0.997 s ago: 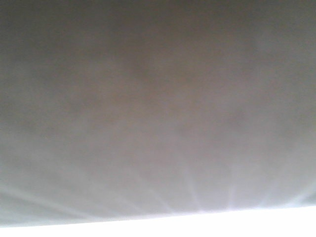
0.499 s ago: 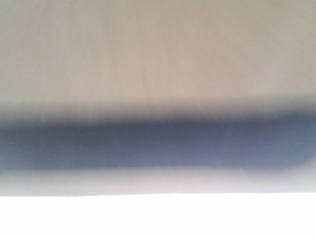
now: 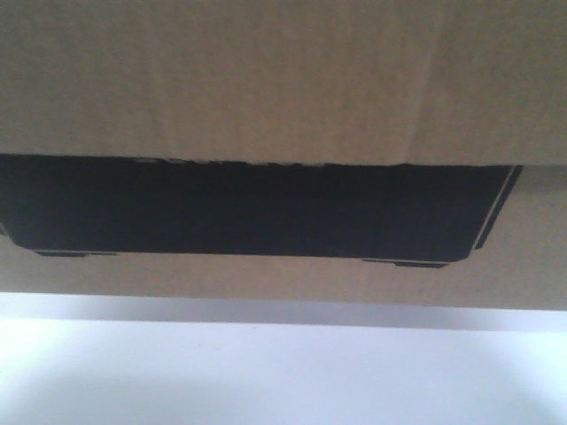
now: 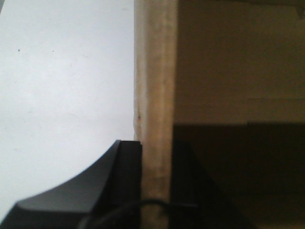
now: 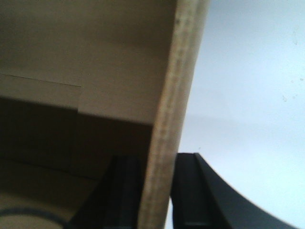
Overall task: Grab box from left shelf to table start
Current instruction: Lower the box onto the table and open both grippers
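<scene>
You have the box pressed right up against the front camera: its brown cardboard fills the upper part of that view, with a wide dark printed panel across the middle whose top edge is ragged. Below the box runs a pale white surface, probably the table, though the view is too close to be sure, and you cannot tell whether the box rests on it or hangs just above.

Your left gripper is clamped on a box wall. The cardboard edge runs upright through the left wrist view, with one black finger on its outer side, over the white surface, and the other on the shadowed inner side. Both press against the wall.

Your right gripper holds the opposite wall the same way. The edge leans slightly in the right wrist view, one finger outside against the white, the other inside the box. The jaws are narrow, closed to the thickness of the cardboard.

Inside, both wrist views show only plain brown panels in shadow.
</scene>
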Available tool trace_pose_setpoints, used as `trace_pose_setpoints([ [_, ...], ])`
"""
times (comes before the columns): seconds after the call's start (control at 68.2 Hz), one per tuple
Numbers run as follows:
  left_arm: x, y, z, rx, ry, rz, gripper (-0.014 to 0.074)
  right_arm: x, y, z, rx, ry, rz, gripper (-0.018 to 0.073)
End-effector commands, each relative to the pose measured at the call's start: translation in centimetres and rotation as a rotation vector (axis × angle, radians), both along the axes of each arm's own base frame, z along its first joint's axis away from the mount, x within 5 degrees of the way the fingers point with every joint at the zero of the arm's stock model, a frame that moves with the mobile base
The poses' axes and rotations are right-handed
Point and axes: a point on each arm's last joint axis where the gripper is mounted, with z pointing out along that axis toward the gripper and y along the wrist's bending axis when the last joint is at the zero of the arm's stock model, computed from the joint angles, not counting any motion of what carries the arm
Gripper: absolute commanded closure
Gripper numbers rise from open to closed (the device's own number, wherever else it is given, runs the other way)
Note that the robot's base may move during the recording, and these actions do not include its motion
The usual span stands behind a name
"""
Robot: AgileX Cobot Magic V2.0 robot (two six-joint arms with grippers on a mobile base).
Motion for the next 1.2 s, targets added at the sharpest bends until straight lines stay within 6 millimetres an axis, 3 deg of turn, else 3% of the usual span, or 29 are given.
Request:
trace_pose_setpoints([
  [0.0, 2.3, -0.6, 1.3, 0.011, -0.137, -0.004, 0.0696, 2.0, -0.2, 0.9, -0.009, -0.088, -0.021, 0.0502],
  [0.176, 6.7, -1.2, -1.8, 0.004, -0.004, 0.037, 0.0696, 5.4, -0.2, -1.4, -0.011, -0.004, -0.026, 0.0502],
  [0.367, 9.8, -0.8, -4.7, -0.035, 0.109, 0.094, 0.0696, 8.0, -0.4, -3.6, -0.05, 0.056, -0.035, 0.0502],
  [0.704, 11.9, -0.9, -6.9, -0.037, 0.177, 0.114, 0.0696, 9.6, -0.6, -5.2, -0.077, 0.103, -0.038, 0.0481],
  [0.792, 11.9, -1.0, -6.9, -0.053, 0.178, 0.107, 0.0695, 9.5, -0.6, -5.1, -0.077, 0.101, -0.038, 0.0386],
  [0.953, 11.9, -1.1, -6.9, -0.061, 0.177, 0.105, 0.0692, 9.4, -0.6, -5.1, -0.078, 0.112, -0.036, 0.009],
  [1.041, 11.9, -1.1, -6.9, -0.074, 0.18, 0.105, 0.0682, 9.3, -0.6, -5.2, -0.085, 0.123, -0.034, -0.0027],
  [1.114, 11.9, -1.2, -6.9, -0.079, 0.182, 0.105, 0.0615, 9.2, -0.7, -5.2, -0.095, 0.13, -0.034, -0.0071],
  [1.188, 11.8, -1.2, -6.9, -0.085, 0.184, 0.105, 0.0486, 9.1, -0.7, -5.2, -0.098, 0.129, -0.034, -0.0066],
])
